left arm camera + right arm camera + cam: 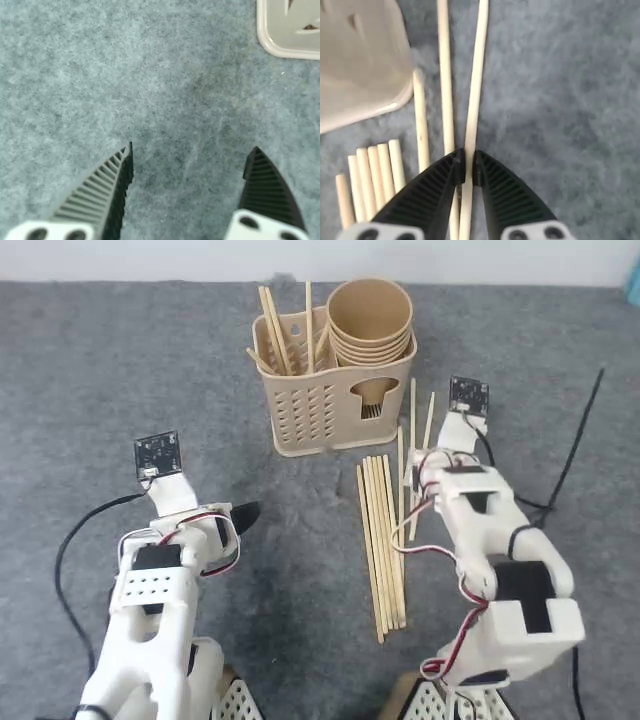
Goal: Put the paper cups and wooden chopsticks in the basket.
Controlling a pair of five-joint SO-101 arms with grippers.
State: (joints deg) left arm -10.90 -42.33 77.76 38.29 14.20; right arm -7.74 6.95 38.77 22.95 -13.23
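Lower left in the high view, the left gripper [187, 165] is being held wide open, empty, over fuzzy grey carpet [100, 370]; at right, one slim wooden chopstick [476, 75], pointing up-frame, is being pinched by the right gripper [468, 167]; a parallel bundle [383, 540] is being left at centre; beyond, upright chopsticks [272, 325] and nested paper cups [370, 310] are being held by the perforated beige basket [320, 410].

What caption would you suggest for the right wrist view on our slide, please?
Right claw shut on one wooden chopstick on the grey mat, beside the basket corner and loose chopsticks.
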